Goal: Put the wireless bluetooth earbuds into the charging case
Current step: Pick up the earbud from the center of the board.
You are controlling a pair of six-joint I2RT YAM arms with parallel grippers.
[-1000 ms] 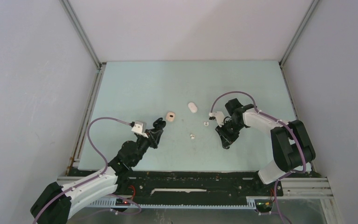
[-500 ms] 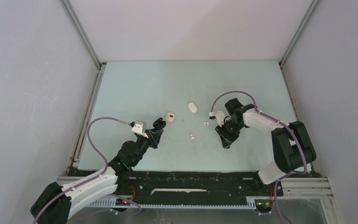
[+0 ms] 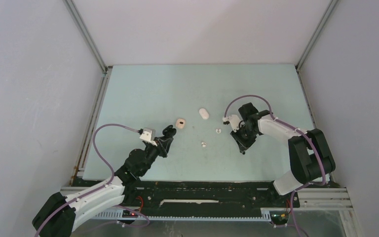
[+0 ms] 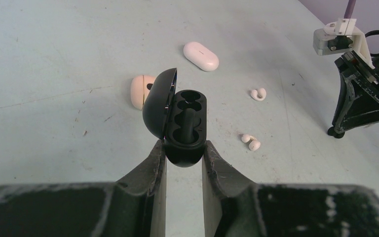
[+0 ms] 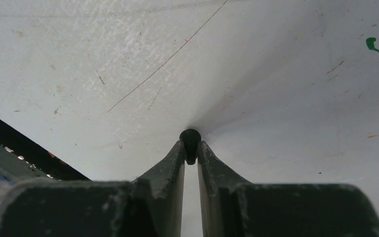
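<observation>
1. Since a second ago, seen from above, the right arm has shifted slightly away from the counter's near edge, carrying the right tool (image 3: 243, 149) with it. The left arm and the loose pieces lie as before.
2. Same top view: the left tool (image 3: 168, 134) sits left of centre on the pale green counter (image 3: 143, 89). Between the arms lie a beige pebble-shaped case (image 3: 180, 123), a white pebble-shaped case (image 3: 204, 113), a white clip-shaped earbud (image 3: 218, 131) and, nearer the arms, a second white clip-shaped earbud (image 3: 204, 144), all apart from one another.
3. Left wrist view: the left tool is clamped on the base of a black open charging case (image 4: 186, 129), with its lid (image 4: 158, 106) tipped up to the left and its wells facing up. Whether a bud already sits inside I cannot tell. The beige case lies just behind the lid.
4. Right wrist view: the right tool is pinched together on a small black rounded earbud (image 5: 191, 138), right at the counter surface. Whether it is lifted clear I cannot tell.
5. The step in hand looks like carrying this bud to the open case. It should go best with the case held steady and level, and the bud lowered straight over a free well, turned to match it.
6. The white earbuds lie between the two tools, so a low path could knock them. The raised lid crowds the well's left side.
</observation>
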